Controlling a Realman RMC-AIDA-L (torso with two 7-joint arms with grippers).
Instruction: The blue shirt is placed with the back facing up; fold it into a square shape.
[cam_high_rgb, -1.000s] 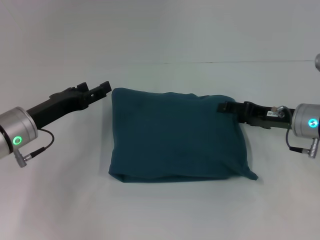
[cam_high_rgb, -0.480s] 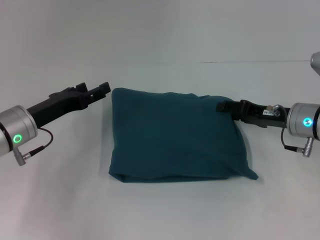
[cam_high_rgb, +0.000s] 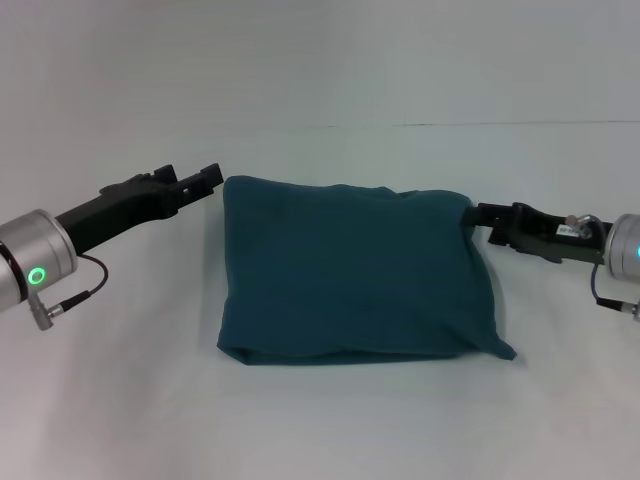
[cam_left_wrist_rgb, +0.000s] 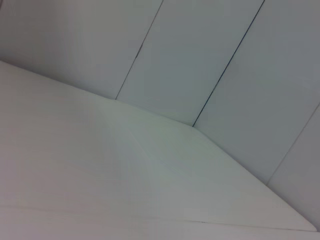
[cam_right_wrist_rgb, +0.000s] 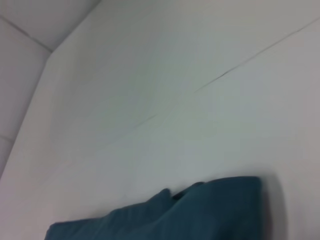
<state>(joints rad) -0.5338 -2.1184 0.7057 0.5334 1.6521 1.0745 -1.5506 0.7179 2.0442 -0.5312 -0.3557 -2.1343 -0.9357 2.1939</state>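
The white table (cam_high_rgb: 320, 420) carries the blue shirt (cam_high_rgb: 350, 270), folded into a rough square at its middle with the plain side up. The left gripper (cam_high_rgb: 205, 177) hovers just beside the shirt's far left corner, apart from the cloth; its fingers are spread. The right gripper (cam_high_rgb: 487, 214) sits just off the far right corner, its fingers partly open.

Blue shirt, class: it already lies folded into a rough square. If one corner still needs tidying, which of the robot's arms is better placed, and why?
Probably the right. The right gripper sits at the far right corner of the blue shirt, while the left gripper hangs just off its far left corner.
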